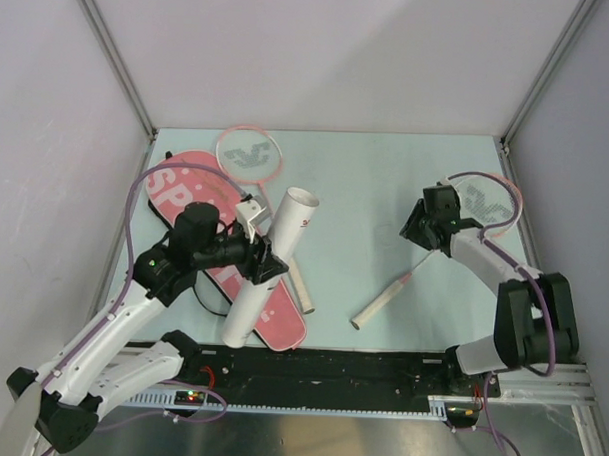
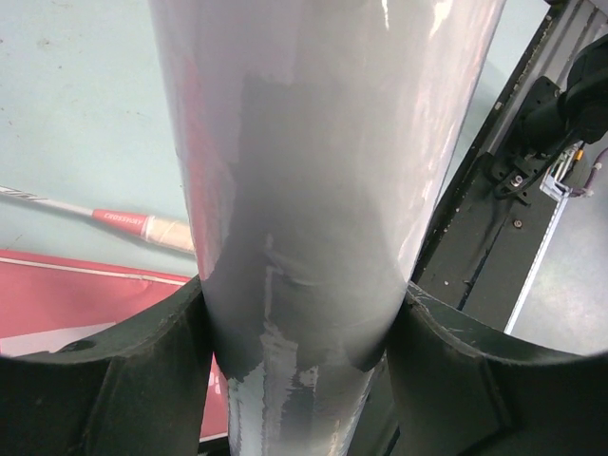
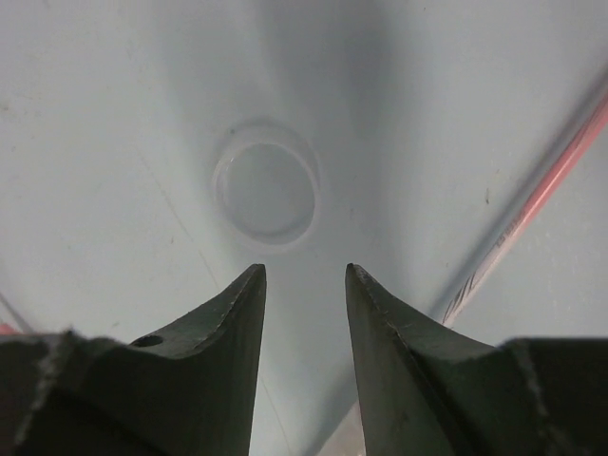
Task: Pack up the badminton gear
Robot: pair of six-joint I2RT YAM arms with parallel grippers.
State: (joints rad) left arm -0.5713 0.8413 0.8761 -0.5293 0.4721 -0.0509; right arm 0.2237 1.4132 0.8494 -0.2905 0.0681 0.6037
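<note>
Left wrist: tube [image 2: 313, 171], clamped by left end effector [image 2: 302, 304], blocks most bg; right end effector [image 3: 304, 273] narrow.

A pale green bench [image 1: 386, 181] sits between white walls [image 1: 320, 58], with metal posts [image 1: 115, 56] at its far corners and a black rail [image 1: 330, 367] along its near edge. A clear round lid [image 3: 265, 182] lies on it.

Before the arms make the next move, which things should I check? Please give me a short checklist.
1. Left gripper shut on the white tube: ok.
2. Tube's far end open: ok.
3. Right gripper open, over the clear round cap: ok.
4. Shuttlecocks inside the tube: cannot tell; none visible.
5. Far racket and right racket inside the pink bag: not ok; both lie outside it.
6. Bag opened: cannot tell.
</note>
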